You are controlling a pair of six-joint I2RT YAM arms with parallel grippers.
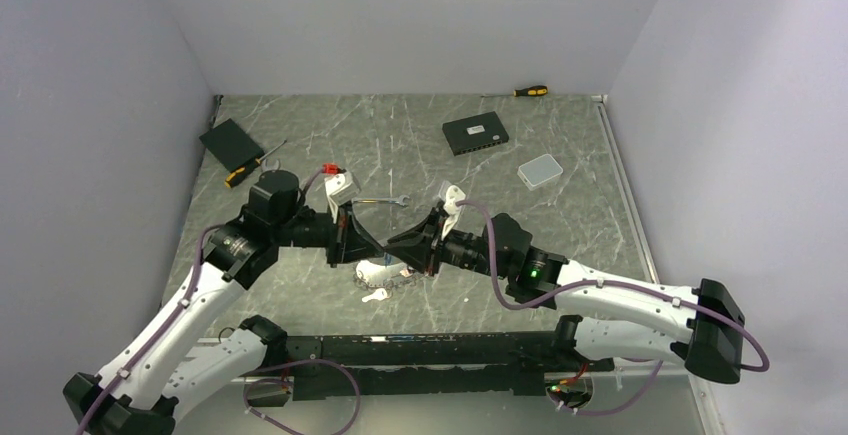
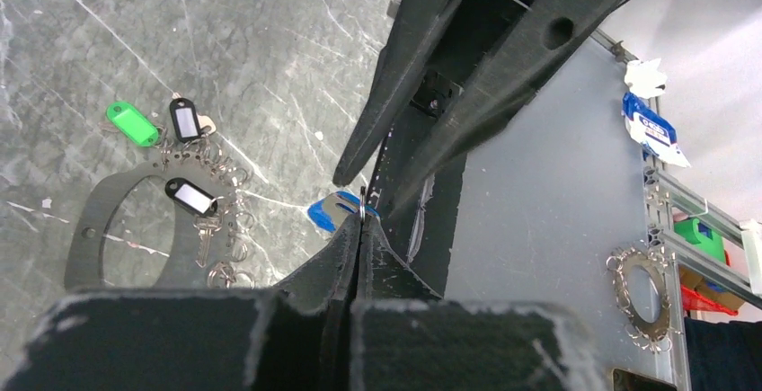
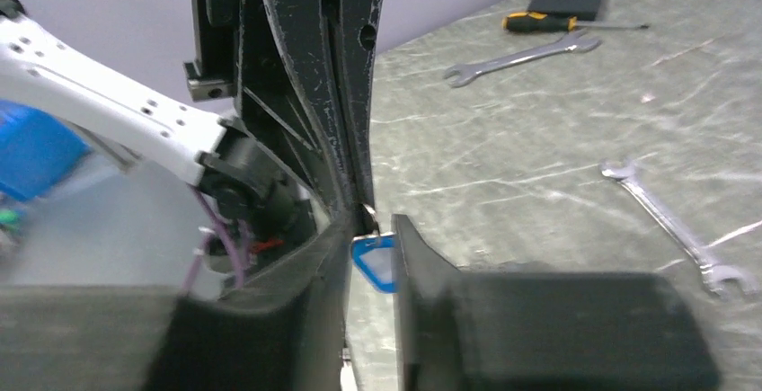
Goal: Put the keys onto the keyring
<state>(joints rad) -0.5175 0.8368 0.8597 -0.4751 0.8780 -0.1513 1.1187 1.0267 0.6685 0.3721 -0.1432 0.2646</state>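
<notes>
Left claw (image 2: 360, 227) pinches blue-tagged key (image 2: 325, 212) — right claw (image 3: 371, 229) faces it, spread

Plain pale walls (image 1: 400, 15) close in three sides of a grey marbled surface (image 1: 400, 135), evenly lit, a metal rail (image 1: 625, 185) edging its right.

The left claw (image 1: 380, 248) and right claw (image 1: 396, 247) meet tip to tip over mid-tabletop (image 1: 560, 235), a key (image 3: 373, 262) between them. The keyring (image 1: 386, 275) lies just before them, a spanner (image 1: 385, 201) just behind.
</notes>
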